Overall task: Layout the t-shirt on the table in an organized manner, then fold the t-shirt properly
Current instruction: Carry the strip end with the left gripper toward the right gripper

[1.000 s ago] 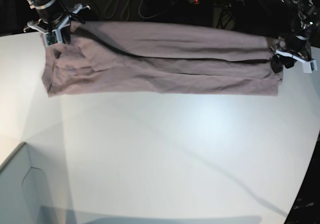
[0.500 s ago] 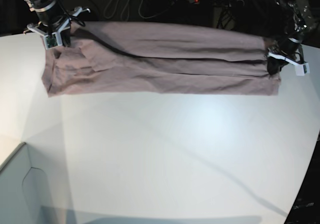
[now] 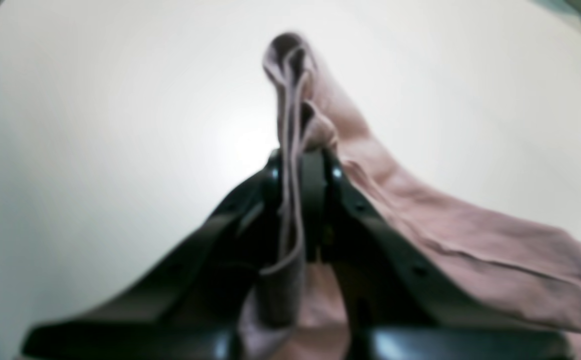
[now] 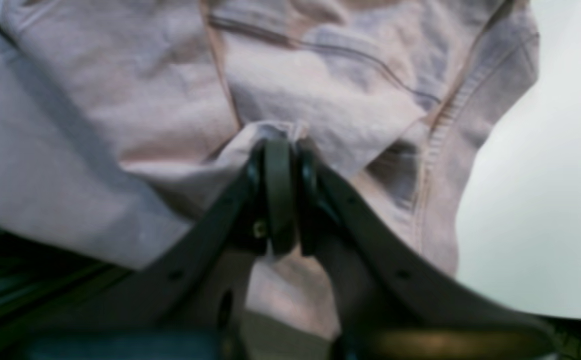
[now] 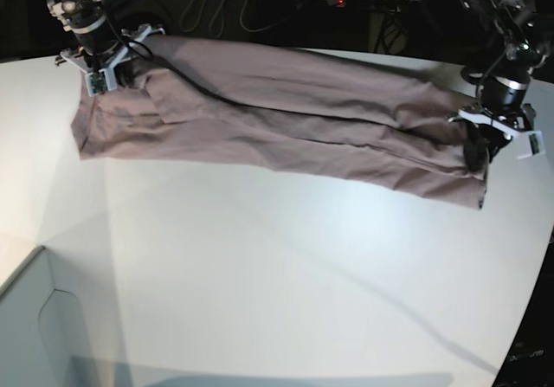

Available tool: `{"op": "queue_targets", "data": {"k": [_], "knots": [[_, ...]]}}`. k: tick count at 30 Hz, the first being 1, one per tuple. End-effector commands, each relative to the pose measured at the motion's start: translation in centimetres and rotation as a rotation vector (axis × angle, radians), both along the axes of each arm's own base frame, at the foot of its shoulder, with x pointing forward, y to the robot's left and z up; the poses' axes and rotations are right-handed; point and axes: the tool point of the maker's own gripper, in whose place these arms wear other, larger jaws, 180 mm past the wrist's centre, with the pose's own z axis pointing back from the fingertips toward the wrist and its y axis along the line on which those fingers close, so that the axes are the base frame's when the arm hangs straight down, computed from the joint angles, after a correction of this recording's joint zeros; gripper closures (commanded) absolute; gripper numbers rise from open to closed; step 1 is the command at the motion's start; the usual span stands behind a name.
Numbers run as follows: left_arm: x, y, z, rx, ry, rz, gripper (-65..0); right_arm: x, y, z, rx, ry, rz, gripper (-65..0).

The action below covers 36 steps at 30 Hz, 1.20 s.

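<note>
Seen from the base view, left to right, we find the right gripper (image 5: 97,73) at the far left corner of the white table (image 5: 286,274), its jaws pinched together on a fold of the dusty mauve t-shirt (image 5: 277,119); our right wrist view shows the same nip of cloth (image 4: 280,130) squeezed between the dark fingers (image 4: 278,200), with a stitched seam running just beside it. Across the middle, we see the shirt stretched in a long wrinkled band along the table's far side, slanting down toward the right. At the right end the left gripper (image 5: 485,140) is clamped on the shirt's other edge, and our left wrist view shows bunched layers of fabric (image 3: 290,150) standing up between its closed jaws above the tabletop (image 3: 95,125)
</note>
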Motion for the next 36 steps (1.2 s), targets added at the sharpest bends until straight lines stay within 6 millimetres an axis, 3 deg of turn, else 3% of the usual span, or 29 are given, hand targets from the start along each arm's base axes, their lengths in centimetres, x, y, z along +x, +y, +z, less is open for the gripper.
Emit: {"op": "queue_targets", "data": {"k": [1,6,11,18,23,27,30,34,36], "knots": [[0.4,-0.3,2.3,0.009,-0.082,0.002,0.0,0.7,-0.1,0.6,0.005,-0.037,-0.002,0.0],[0.4,-3.9,5.2,0.009,-0.153,-0.039,0.0,2.3,-0.5,-0.6,0.027,-0.031,-0.004,0.0],[1.4,-7.7,5.4,-0.033,-0.169,-0.131,0.0,4.2,-1.7,-2.4,0.046,-0.011,-0.005,0.0],[1.6,-14.9,3.2,-0.033,-0.095,-0.312,0.0,6.5,-3.0,-2.7,0.045,-0.020,-0.004,0.0],[1.2,-22.0,0.7,-0.094,-0.029,-0.488,0.0,7.2,-2.9,-2.3,0.044,-0.037,-0.002,0.0],[1.1,-25.7,-1.5,-0.143,0.051,-0.491,0.0,7.2,-2.8,-2.3,0.046,-0.037,-0.002,0.0],[1.2,-27.9,-2.1,-0.160,0.074,-0.514,0.0,7.2,-2.8,-2.3,0.046,-0.037,-0.002,0.0],[0.8,-30.3,-2.0,-0.170,0.086,-0.540,0.0,7.1,-2.8,-2.4,0.046,-0.035,-0.002,0.0],[1.6,-30.8,-1.5,-0.164,0.078,-0.530,0.0,7.2,-2.8,-2.3,0.046,-0.036,-0.002,0.0]]}}
